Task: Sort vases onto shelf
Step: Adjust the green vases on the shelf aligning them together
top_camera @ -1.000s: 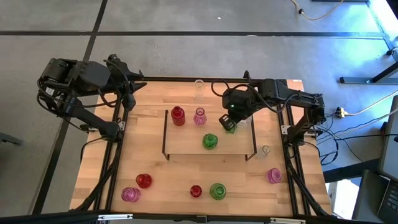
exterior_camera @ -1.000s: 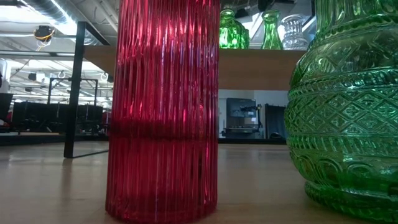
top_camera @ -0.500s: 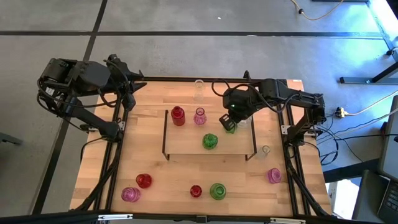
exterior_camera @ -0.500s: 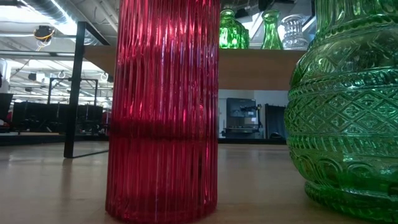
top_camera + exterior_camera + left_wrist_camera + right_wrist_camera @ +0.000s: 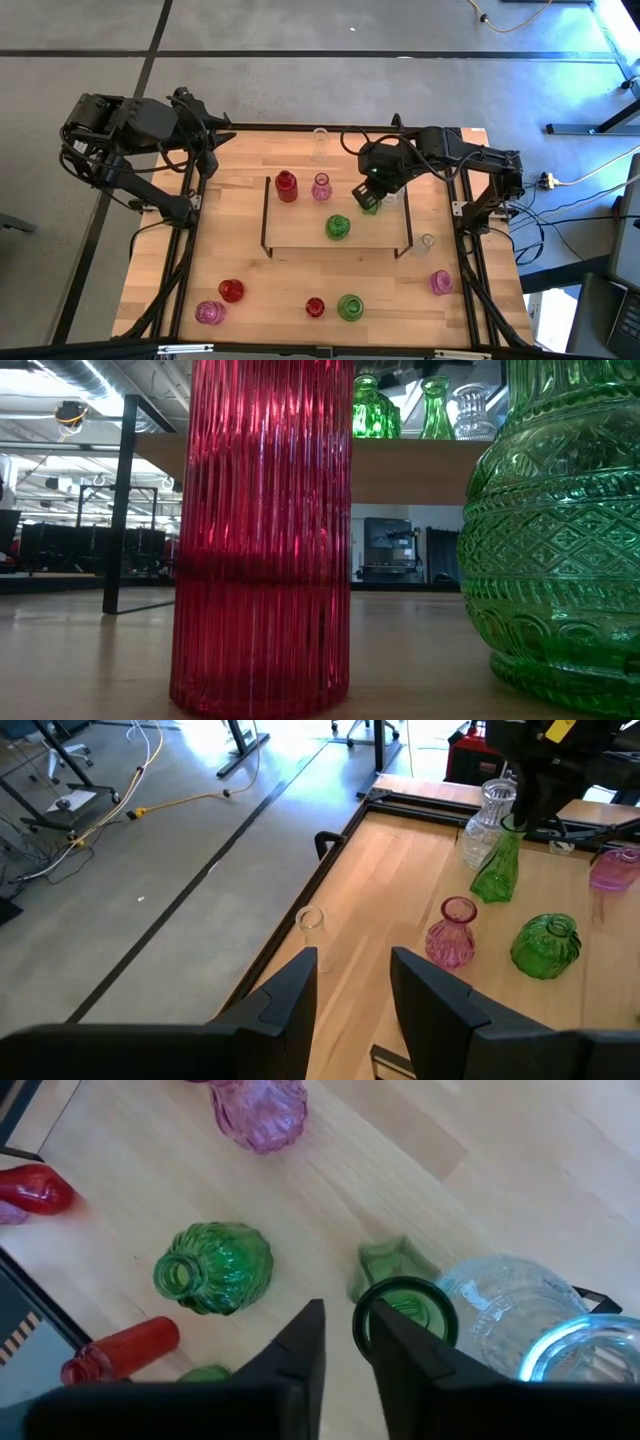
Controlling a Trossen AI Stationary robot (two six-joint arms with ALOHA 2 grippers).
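Observation:
The light-wood shelf (image 5: 300,238) stands mid-table. On it stand a red vase (image 5: 286,186), a pink vase (image 5: 321,187), a round green vase (image 5: 338,227), a green bottle vase (image 5: 370,204) and a clear vase (image 5: 390,197). My right gripper (image 5: 365,194) hangs over the green bottle vase (image 5: 392,1265), part open at its mouth. My left gripper (image 5: 205,150) waits open at the table's far left corner, touching nothing. Several more vases stand on the table, among them a red one (image 5: 231,290), a pink one (image 5: 210,312) and a green one (image 5: 350,307). My right gripper comes from above, pointing down, at the green bottle vase's mouth (image 5: 405,1295). One finger (image 5: 395,1355) stands in the opening and the other (image 5: 300,1355) outside, with the rim's wall (image 5: 357,1312) between them. The vase stands upright with its base on the shelf.
The clear vase (image 5: 500,1310) stands right beside the green bottle vase. A clear vase (image 5: 320,140) stands near the far edge, a small clear one (image 5: 427,241) and a pink one (image 5: 441,282) right of the shelf. A red ribbed vase (image 5: 260,540) fills the low view.

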